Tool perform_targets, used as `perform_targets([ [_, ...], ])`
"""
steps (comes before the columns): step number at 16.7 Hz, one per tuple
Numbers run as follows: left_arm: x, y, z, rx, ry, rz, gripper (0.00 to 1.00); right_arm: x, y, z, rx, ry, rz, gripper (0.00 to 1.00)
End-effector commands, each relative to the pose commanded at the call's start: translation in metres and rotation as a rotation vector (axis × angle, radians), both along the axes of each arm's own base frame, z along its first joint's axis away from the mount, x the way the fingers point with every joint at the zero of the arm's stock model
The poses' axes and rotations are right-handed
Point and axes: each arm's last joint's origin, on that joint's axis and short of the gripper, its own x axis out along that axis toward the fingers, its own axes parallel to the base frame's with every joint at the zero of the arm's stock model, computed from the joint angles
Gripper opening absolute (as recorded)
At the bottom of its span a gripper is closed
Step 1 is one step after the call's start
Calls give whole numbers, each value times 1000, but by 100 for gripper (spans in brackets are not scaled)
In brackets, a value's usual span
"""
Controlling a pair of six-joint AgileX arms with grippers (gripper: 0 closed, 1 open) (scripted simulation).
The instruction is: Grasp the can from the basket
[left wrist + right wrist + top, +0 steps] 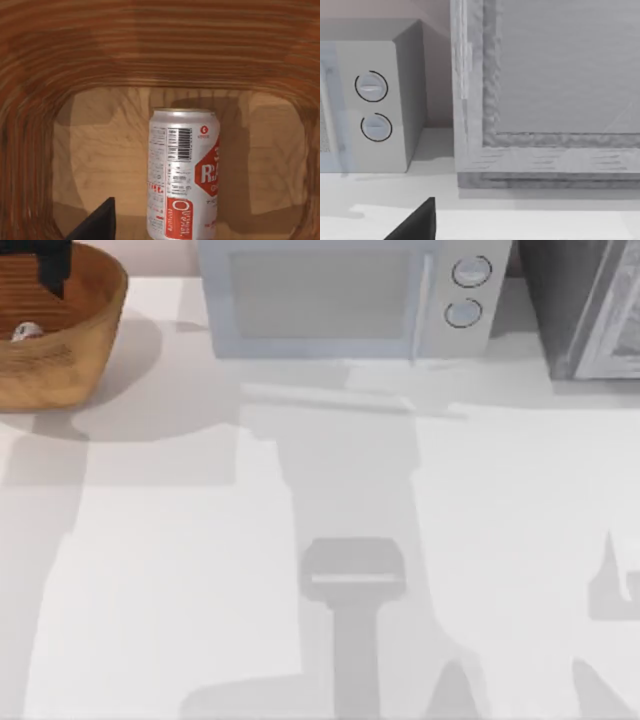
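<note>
The basket (pixel 70 350), round, woven and orange-brown inside, stands at the table's far left corner. The can (pixel 27 332) lies on its side on the basket's wooden floor, small and pale from above. In the left wrist view the can (pixel 182 175) is close, white with red markings and a barcode, with the ribbed basket wall (pixel 160 45) behind it. My left gripper (pixel 50 270) reaches down inside the basket, just behind the can. One dark fingertip (pixel 97 222) stands apart beside the can, not touching it; the gripper is open.
A pale grey microwave (pixel 345 295) stands at the back middle, and its two dials (pixel 372 105) show in the right wrist view. A grey framed cabinet (pixel 590 305) fills the back right corner. One fingertip (pixel 417 222) of my parked, open right gripper points at that corner.
</note>
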Motion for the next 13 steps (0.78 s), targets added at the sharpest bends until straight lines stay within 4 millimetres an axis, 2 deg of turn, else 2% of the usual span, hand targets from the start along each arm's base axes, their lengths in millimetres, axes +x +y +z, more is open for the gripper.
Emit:
perform_targets([
  [6,10,11,-35,4,104,-24,100,0,0,0,0,0,0,100],
  [13,10,14,-43,9,140,-38,100,0,0,0,0,0,0,100],
])
